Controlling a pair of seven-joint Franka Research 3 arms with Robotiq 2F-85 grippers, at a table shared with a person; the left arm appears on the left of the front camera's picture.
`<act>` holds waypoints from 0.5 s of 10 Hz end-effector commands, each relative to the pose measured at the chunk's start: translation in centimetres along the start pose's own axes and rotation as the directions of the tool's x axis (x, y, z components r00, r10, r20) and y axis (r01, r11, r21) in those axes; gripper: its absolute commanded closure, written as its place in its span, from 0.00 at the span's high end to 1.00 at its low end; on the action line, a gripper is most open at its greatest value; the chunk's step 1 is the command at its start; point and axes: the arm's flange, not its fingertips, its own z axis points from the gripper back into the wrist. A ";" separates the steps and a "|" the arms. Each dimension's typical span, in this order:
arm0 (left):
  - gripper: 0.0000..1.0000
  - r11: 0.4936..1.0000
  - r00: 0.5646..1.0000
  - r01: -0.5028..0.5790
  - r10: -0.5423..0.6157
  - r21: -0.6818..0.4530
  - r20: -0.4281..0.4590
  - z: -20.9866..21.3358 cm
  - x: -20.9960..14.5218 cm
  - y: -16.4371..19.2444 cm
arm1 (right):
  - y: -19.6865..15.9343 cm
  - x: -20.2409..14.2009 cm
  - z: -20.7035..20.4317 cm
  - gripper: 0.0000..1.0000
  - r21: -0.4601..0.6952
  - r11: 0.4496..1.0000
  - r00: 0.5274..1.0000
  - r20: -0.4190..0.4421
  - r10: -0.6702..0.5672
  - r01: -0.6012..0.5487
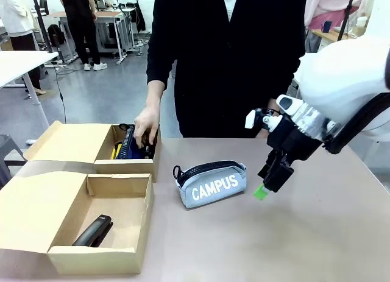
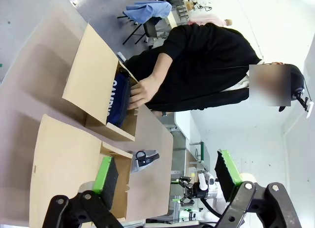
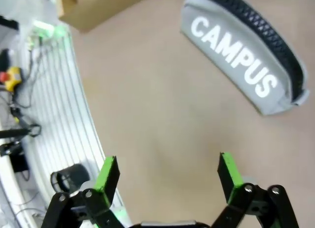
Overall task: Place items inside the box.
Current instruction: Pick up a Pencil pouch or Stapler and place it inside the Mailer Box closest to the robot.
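One box (image 1: 100, 257) left of the spread right gripper (image 1: 265, 189) holds a black stapler (image 1: 92, 231), another box (image 1: 125, 167) a navy pouch (image 1: 129, 145). The grey pencil case (image 1: 213, 184) lies on the surface (image 1: 292, 233) beside that gripper.

robotics lab: white worktables (image 1: 24, 59), grey floor (image 1: 103, 93), loose cables (image 1: 59, 87), an emergency-stop button (image 3: 11, 76)

The grey pencil case (image 1: 211, 184) carries the word "CAMPUS" in white letters. The navy pouch (image 2: 117, 102) has white letters too, unreadable.
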 end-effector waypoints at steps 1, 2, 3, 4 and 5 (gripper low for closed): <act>1.00 1.000 1.000 0.012 -0.012 -0.023 0.007 0.1 -0.1 0.0 | -0.4 -1.6 2.4 1.00 0.067 0.998 0.997 0.070 -0.028 0.023; 1.00 1.000 1.000 0.012 -0.012 -0.023 0.007 0.1 -0.1 0.0 | 0.0 0.0 0.0 1.00 0.000 1.000 1.000 0.000 0.000 0.000; 1.00 1.000 1.000 0.012 -0.012 -0.023 0.007 0.1 -0.1 0.0 | 0.4 -0.1 -1.0 1.00 0.002 0.989 0.971 -0.188 0.147 -0.150; 1.00 1.000 1.000 0.012 -0.012 -0.023 0.007 0.1 -0.1 0.0 | 0.2 3.0 -2.0 1.00 -0.089 0.926 0.912 -0.232 0.339 -0.367; 1.00 1.000 1.000 0.012 -0.012 -0.023 0.007 0.1 -0.1 0.0 | -1.2 5.3 -2.4 1.00 -0.140 0.879 0.878 -0.233 0.419 -0.456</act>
